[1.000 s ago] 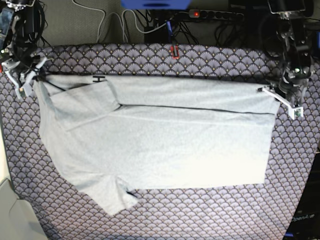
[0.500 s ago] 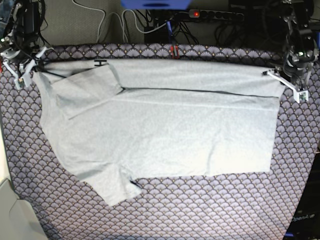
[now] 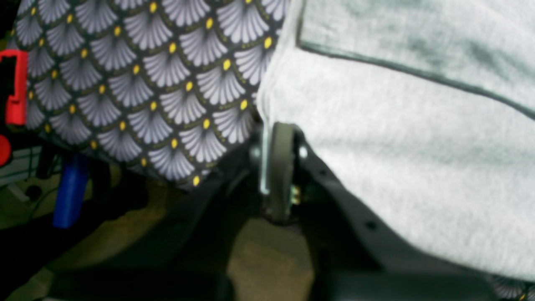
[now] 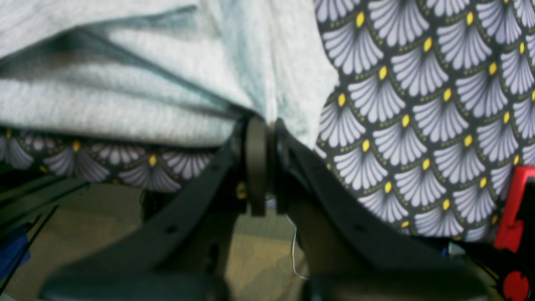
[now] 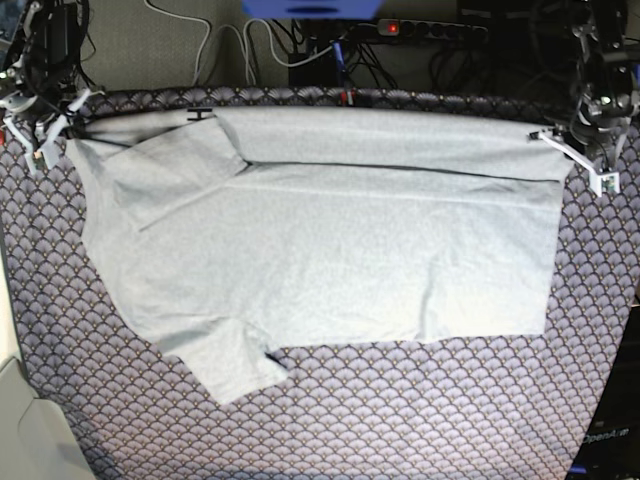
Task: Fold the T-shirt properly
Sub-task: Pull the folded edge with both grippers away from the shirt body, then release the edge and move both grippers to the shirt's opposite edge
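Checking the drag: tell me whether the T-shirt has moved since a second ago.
Yes. The T-shirt, pinched by the left gripper and right gripper, has slid toward the table's far edge; its top fold now reaches the red clip.

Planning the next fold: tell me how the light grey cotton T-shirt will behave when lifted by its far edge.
The light grey cotton T-shirt will probably drape limply: it sags and wrinkles between the left pincer and right pincer. Likely light, since pinched edges hold it. The loose near sleeve may trail across the fan-patterned tablecloth.
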{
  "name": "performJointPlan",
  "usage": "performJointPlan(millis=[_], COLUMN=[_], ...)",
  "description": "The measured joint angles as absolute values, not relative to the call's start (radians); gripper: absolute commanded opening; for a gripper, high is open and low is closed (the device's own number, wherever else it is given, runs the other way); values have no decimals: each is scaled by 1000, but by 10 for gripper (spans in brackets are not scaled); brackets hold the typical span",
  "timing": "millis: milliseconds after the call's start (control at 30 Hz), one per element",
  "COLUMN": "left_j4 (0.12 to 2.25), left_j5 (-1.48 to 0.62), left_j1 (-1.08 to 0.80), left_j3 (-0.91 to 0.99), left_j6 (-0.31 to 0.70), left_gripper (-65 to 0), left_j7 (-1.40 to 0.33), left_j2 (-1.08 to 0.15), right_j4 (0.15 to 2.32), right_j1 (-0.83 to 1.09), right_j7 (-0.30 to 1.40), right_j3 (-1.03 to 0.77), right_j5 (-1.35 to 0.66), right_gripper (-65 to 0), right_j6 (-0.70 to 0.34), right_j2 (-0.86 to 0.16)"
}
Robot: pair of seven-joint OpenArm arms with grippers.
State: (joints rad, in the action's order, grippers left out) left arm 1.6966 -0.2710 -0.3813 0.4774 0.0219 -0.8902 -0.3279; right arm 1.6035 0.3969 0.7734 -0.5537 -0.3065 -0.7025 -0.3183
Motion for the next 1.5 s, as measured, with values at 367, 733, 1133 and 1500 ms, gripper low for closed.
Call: performJointPlan(millis=[367, 733, 1133, 1500], left_j4=[1696, 1696, 1700, 1595], left_j5=[-256, -252, -252, -252], left_j1=[-382, -330, -128, 7], left_j3=[482, 563, 572, 568], left_j6=[11, 7, 8, 7], left_gripper=[-129, -96, -96, -96], left_j7=[-886, -888, -890, -931], left_j2=[-328, -324, -315, -308], right_j4=[1602, 1602, 1439, 854], right_j1=[422, 401, 57, -490], right_j7=[785, 782, 846, 705], right_j3=[-556, -654, -669, -173], right_j5=[-290, -298, -291, -286], right_gripper=[-355, -343, -343, -343], right_j6=[-702, -702, -702, -701], right_j2=[-322, -326, -490, -527])
